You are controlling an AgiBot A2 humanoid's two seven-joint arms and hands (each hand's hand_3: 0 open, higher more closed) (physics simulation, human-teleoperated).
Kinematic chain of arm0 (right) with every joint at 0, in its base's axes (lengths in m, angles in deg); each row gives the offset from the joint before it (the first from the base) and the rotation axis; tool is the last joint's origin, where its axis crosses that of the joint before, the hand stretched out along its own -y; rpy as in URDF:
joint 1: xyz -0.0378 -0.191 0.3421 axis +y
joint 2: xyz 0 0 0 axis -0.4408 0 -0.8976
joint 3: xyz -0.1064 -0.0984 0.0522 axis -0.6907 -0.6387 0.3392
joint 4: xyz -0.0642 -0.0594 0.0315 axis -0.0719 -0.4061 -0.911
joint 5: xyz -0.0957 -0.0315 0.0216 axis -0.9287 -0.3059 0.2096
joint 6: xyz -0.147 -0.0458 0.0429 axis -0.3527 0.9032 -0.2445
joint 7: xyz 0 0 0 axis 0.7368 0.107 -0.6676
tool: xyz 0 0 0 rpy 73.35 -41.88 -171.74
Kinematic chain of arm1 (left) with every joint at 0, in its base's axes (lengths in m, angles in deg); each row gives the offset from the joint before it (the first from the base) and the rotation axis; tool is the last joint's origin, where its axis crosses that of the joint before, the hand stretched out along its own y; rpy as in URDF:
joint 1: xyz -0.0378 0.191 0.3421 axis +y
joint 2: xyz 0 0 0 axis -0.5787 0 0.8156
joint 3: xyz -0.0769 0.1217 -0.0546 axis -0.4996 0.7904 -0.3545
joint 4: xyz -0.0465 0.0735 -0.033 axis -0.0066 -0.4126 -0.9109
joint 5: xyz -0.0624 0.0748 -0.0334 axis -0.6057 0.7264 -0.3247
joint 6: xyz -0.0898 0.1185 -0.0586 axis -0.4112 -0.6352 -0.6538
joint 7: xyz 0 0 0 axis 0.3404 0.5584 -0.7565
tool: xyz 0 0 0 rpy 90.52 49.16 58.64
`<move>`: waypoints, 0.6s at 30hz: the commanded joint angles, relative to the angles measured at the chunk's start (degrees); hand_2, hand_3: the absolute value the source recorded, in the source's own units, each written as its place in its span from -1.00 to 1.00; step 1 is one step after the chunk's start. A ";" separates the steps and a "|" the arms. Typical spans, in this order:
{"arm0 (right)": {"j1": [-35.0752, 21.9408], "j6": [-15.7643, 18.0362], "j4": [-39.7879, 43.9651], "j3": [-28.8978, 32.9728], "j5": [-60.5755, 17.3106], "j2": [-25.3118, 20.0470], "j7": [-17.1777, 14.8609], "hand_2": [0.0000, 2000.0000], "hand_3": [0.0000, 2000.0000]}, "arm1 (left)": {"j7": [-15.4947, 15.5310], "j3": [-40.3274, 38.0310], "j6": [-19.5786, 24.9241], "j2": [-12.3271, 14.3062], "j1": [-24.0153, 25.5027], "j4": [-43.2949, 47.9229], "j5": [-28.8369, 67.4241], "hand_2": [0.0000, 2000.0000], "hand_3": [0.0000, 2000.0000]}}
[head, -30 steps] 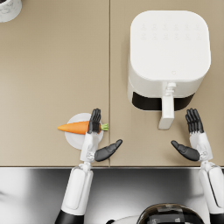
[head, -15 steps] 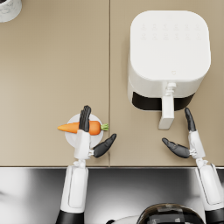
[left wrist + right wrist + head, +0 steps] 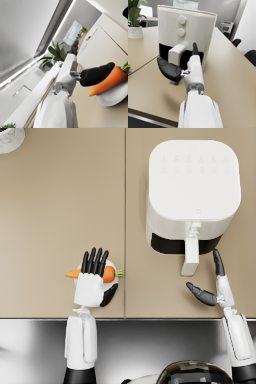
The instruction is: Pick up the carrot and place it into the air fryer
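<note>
An orange carrot (image 3: 111, 274) with a green stub lies on a small white plate (image 3: 116, 264) near the table's front edge. My left hand (image 3: 92, 280) hovers flat right over the carrot's middle, fingers straight and spread. In the left wrist view the thumb (image 3: 96, 74) lies against the carrot (image 3: 108, 81) above the plate (image 3: 113, 96); nothing is gripped. The white air fryer (image 3: 192, 188) stands at the back right, its handle (image 3: 190, 255) pointing toward me over the dark drawer slot. My right hand (image 3: 212, 285) is open just in front of that handle (image 3: 175, 53).
A white pot (image 3: 10, 138) sits at the far left corner, seen with its plant (image 3: 134, 15) in the right wrist view. The table's front edge (image 3: 150, 318) runs just behind both wrists. Dark office chairs (image 3: 250, 56) stand beyond the table.
My left hand has slid left until it covers the carrot's middle. The right hand has shifted slightly left, staying open.
</note>
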 commanded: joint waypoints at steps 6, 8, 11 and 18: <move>-2.20 0.00 0.87 1.07 0.00 -1.61 0.00 -1.00 -1.00 | 4.98 -1.27 9.10 0.38 -2.34 -1.82 15.66 -1.00 -1.00; -2.13 0.00 1.88 0.82 0.00 -1.81 0.00 -1.00 -1.00 | 5.33 0.65 9.87 0.53 -2.47 -4.09 20.88 -1.00 -1.00; -1.69 0.00 3.41 -0.02 0.00 -1.99 0.00 -1.00 -1.00 | 5.57 3.26 10.76 1.11 -4.48 -11.09 27.98 -1.00 -1.00; -1.78 0.00 11.86 -4.00 0.00 -2.89 0.00 -1.00 -1.00 | 5.74 3.72 8.54 1.43 -5.39 -14.62 32.23 -1.00 -1.00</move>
